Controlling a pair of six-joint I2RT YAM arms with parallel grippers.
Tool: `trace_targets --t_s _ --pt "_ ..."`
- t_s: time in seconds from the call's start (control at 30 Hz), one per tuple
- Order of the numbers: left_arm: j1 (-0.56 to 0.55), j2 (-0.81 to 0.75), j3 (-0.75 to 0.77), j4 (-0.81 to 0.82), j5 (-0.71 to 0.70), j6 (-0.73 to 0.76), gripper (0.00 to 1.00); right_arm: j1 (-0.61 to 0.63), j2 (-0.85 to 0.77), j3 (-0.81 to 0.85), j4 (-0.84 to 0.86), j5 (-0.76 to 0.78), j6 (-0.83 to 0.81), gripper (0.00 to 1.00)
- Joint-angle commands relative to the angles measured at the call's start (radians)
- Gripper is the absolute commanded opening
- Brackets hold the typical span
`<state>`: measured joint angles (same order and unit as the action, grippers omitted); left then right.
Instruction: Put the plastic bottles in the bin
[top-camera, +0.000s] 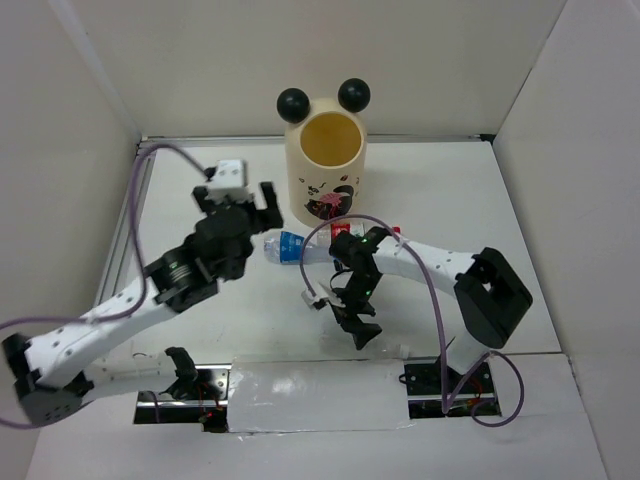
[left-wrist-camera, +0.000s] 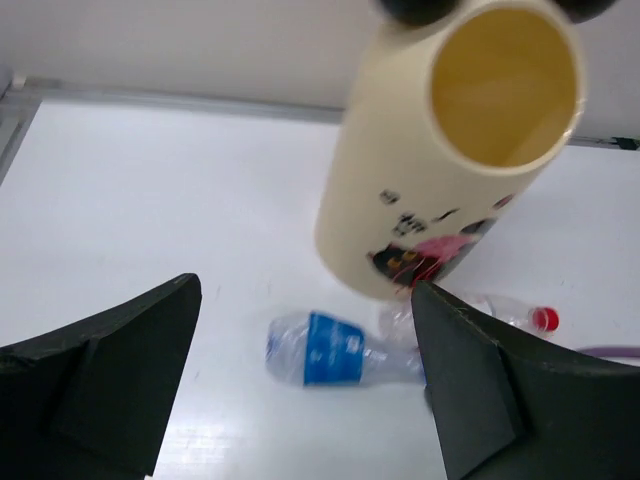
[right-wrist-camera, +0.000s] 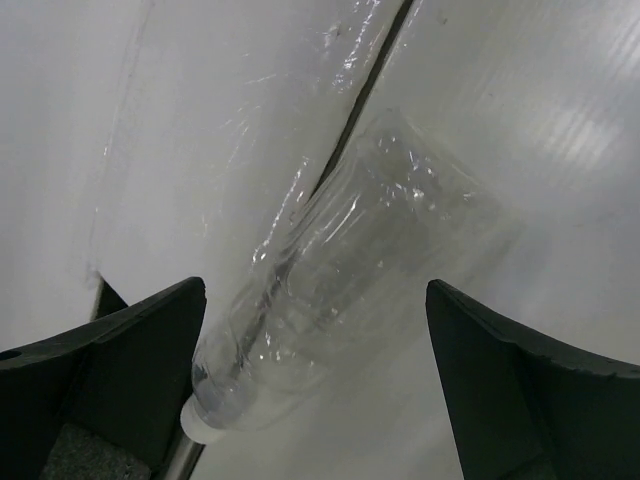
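- top view: a tall cream cylinder bin (top-camera: 325, 175) with two black ball ears stands upright at the back of the white table (top-camera: 520, 230). a small clear plastic bottle with a blue label (top-camera: 290, 247) lies on its side just in front of the bin. the left gripper (top-camera: 240, 205) hangs near the bin's left side.
- left wrist view: the left gripper's jaws are spread wide and empty. below lie the blue-label bottle and a red-capped clear bottle (left-wrist-camera: 510, 312) at the bin's base.
- right wrist view: the right gripper (right-wrist-camera: 316, 285) is released. a clear unlabelled bottle (right-wrist-camera: 340, 290) with a white cap lies between its fingers, untouched.
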<state>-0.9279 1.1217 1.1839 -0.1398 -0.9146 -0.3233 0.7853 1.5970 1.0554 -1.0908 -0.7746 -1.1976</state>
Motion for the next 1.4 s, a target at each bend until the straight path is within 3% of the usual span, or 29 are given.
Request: trace_targets --t_s 0.0,0.07,0.23,0.4,0.53,0.57,0.63,0.67,0.87,0.9,1.03,1.13,1.2,1.37 --pt "-0.017 -0.143 -0.128 -0.346 -0.076 -0.336 0.99 0.051 0.018 0.02 0.061 0.027 0.143 0.98" --pt "-0.029 -0.242 -0.167 -0.493 -0.086 -0.479 0.99 0.087 0.018 -0.009 0.147 0.079 0.324 0.98" --pt "-0.064 -0.306 -0.21 -0.57 -0.107 -0.565 0.99 0.184 0.055 -0.049 0.411 0.272 0.715 0.99" --pt "-0.084 -0.306 -0.208 -0.627 -0.128 -0.603 0.99 0.259 0.116 -0.073 0.509 0.46 0.81 0.95" --pt "-0.094 -0.342 -0.208 -0.656 -0.139 -0.614 0.99 0.27 0.136 -0.074 0.529 0.457 0.808 0.61" --pt "-0.094 -0.355 -0.208 -0.656 -0.139 -0.614 0.99 0.259 0.145 -0.045 0.502 0.443 0.791 0.43" --pt "-0.094 -0.379 -0.218 -0.656 -0.139 -0.614 0.99 0.215 0.146 0.01 0.456 0.373 0.75 0.24" --pt "-0.094 -0.402 -0.218 -0.656 -0.129 -0.614 0.99 0.197 0.146 0.05 0.384 0.339 0.687 0.2" --pt "-0.094 -0.448 -0.227 -0.656 -0.102 -0.623 0.99 0.0 0.164 0.553 0.114 0.078 0.518 0.11" --pt "-0.094 -0.448 -0.239 -0.646 -0.092 -0.623 0.99 -0.021 0.175 0.698 0.102 0.061 0.492 0.11" --pt "-0.094 -0.422 -0.273 -0.623 -0.057 -0.695 0.99 -0.16 0.216 1.019 0.059 -0.069 0.448 0.11" --pt "-0.081 -0.392 -0.303 -0.566 0.02 -0.769 0.99 -0.219 0.241 1.184 0.072 -0.198 0.402 0.12" --pt "-0.054 -0.366 -0.342 -0.498 0.08 -0.769 0.99 -0.271 0.241 1.23 0.081 -0.3 0.363 0.13" --pt "0.104 -0.295 -0.362 -0.307 0.377 -0.663 0.99 -0.371 0.21 1.197 0.426 -0.446 0.461 0.15"
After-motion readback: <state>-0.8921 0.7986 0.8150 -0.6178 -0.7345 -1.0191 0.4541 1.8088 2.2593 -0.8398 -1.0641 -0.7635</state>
